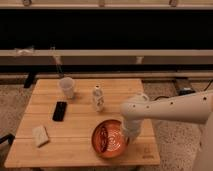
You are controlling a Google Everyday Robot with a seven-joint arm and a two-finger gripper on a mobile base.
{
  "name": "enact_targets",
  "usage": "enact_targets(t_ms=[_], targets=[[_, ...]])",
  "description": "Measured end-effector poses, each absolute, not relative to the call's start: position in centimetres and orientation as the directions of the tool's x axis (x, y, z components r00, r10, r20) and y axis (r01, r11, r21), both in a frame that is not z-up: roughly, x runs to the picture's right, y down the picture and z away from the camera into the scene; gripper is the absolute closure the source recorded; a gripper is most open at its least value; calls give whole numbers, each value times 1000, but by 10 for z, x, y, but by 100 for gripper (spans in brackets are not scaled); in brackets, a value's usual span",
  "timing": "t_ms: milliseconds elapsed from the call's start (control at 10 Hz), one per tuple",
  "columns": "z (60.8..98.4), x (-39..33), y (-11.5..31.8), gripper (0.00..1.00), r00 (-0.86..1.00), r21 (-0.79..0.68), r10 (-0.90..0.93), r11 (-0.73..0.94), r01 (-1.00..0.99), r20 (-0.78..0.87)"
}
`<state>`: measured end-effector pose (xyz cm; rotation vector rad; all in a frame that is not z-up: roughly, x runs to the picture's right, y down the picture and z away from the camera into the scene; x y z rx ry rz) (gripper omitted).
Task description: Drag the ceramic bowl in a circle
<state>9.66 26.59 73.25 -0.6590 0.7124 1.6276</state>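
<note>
The ceramic bowl (109, 139), glossy orange-brown with darker streaks inside, rests on the wooden table (75, 147) near its front edge, right of centre. My gripper (130, 133) hangs from the white arm that reaches in from the right. It comes down on the bowl's right rim and is shut there. The wrist hides the rim at that spot.
A small pale cup (67, 87) stands at the back left and a white bottle (98, 98) stands mid-table, just behind the bowl. A black phone (60, 110) and a pale block (40, 135) lie on the left. Beyond the table runs a dark wall with rails.
</note>
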Motion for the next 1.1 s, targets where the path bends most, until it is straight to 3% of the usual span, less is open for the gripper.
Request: enact_targets(t_ms=[600, 1100], targets=[[757, 0, 236, 100, 8, -82, 675, -78, -994, -738], [787, 46, 199, 100, -66, 1, 717, -91, -996, -694]])
